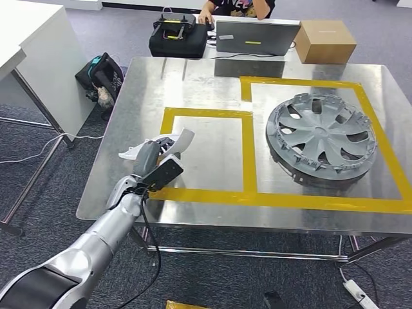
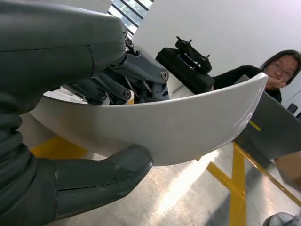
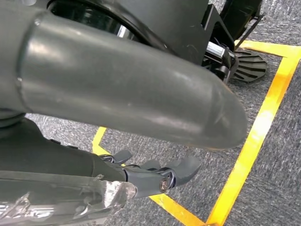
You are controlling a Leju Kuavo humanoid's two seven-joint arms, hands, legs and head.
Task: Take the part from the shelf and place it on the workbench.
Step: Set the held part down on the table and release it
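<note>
Left hand [image 1: 154, 158] grips the curved white trim part [image 1: 172, 143] above the steel workbench [image 1: 214, 103], poised for placement; right hand [image 3: 152, 174] hangs empty, fingers apart.

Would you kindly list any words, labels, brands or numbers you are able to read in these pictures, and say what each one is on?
None can be read.
Laptop lid: a pale sticker and a yellow strip, too small to read.
Black case: a yellow-green patch, blurred.
Cardboard box: faint print on top, illegible.
Wheel cover and the white part in the left hand: no markings visible.
</note>
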